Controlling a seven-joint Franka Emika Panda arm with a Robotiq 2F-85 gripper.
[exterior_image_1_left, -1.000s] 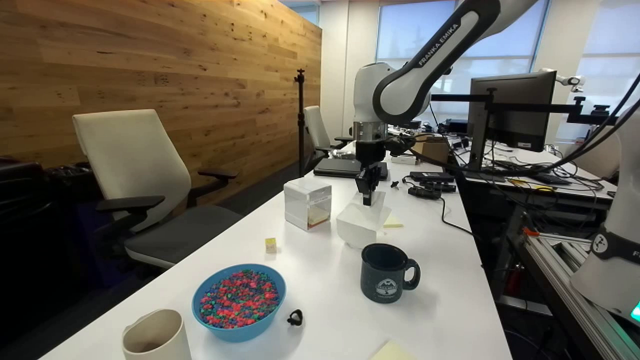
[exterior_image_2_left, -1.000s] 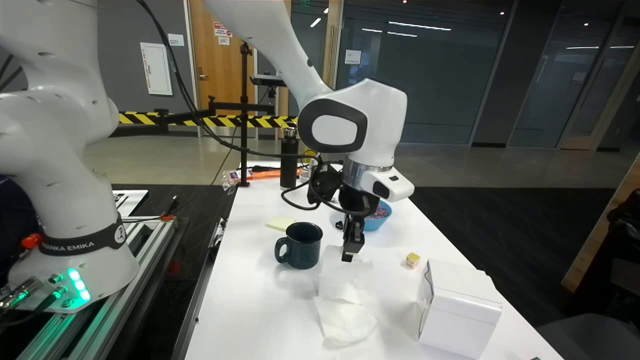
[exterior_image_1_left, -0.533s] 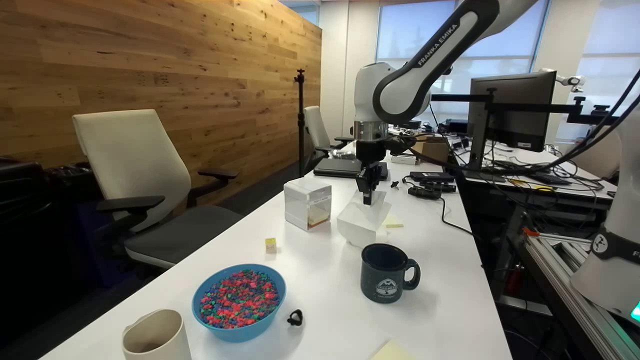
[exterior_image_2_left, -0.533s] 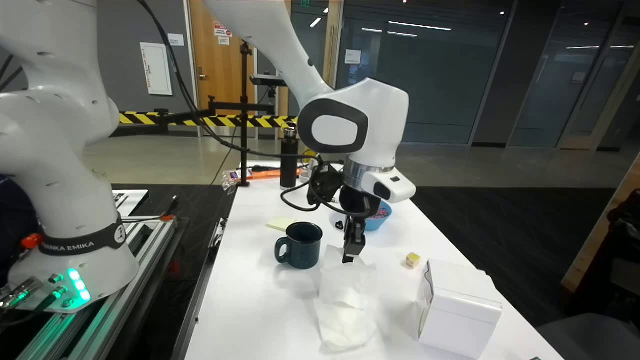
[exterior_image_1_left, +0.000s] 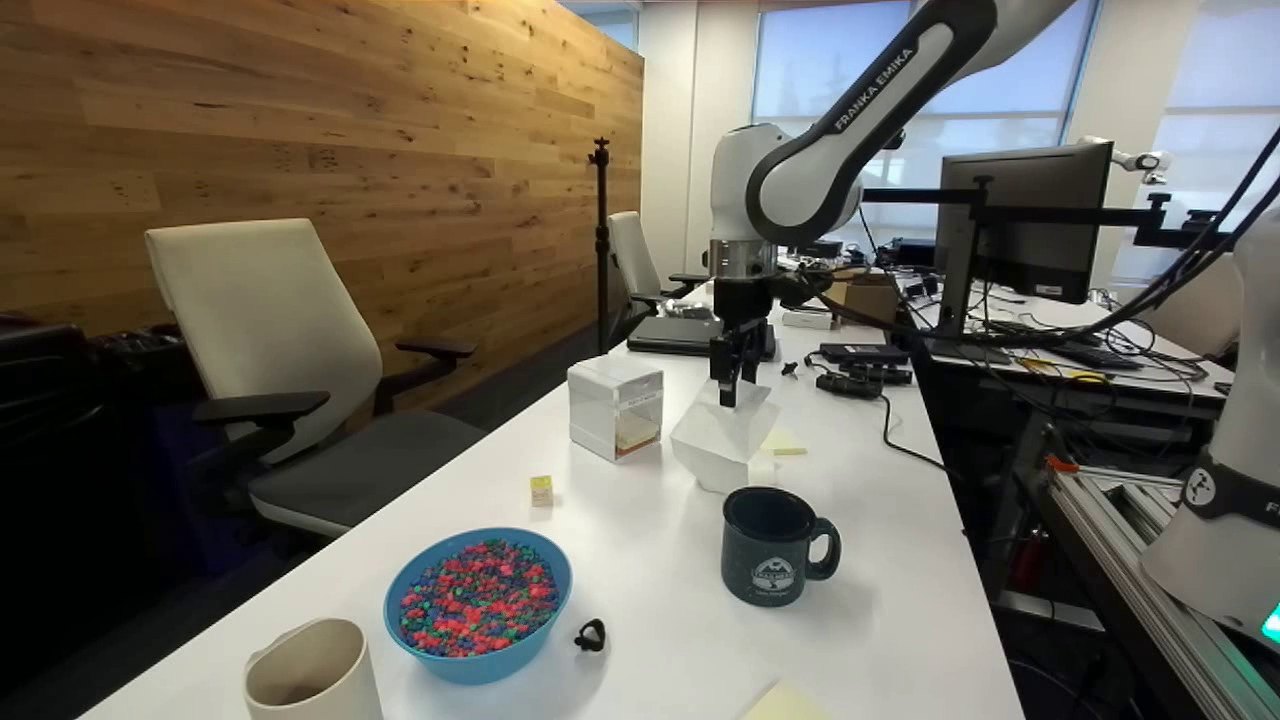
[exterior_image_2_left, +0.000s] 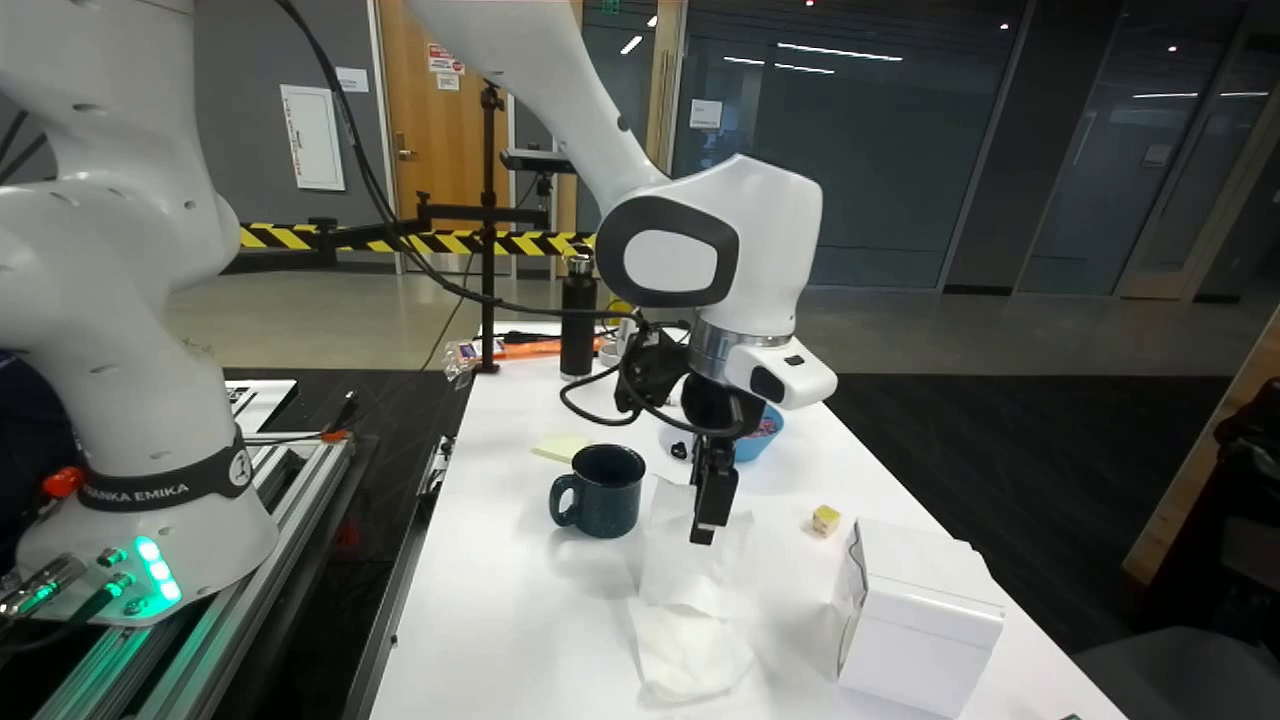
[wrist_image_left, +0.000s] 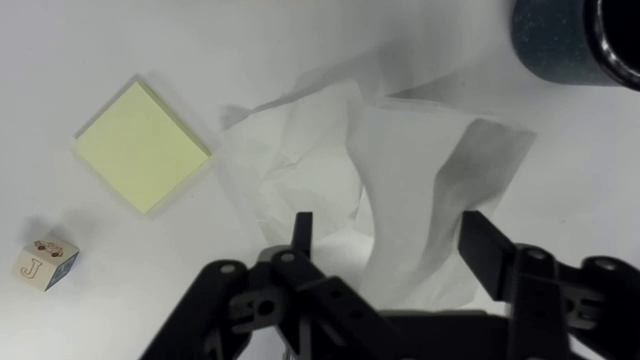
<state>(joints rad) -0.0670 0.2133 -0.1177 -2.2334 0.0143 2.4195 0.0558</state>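
Creased white paper (wrist_image_left: 400, 175) between widely parted jaws in wrist view, dark mug (wrist_image_left: 557, 45) nearby

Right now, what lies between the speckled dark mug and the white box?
Creased white paper, showing in both exterior views between the speckled dark mug and the white box. The gripper is over the paper, jaws apart in the wrist view.
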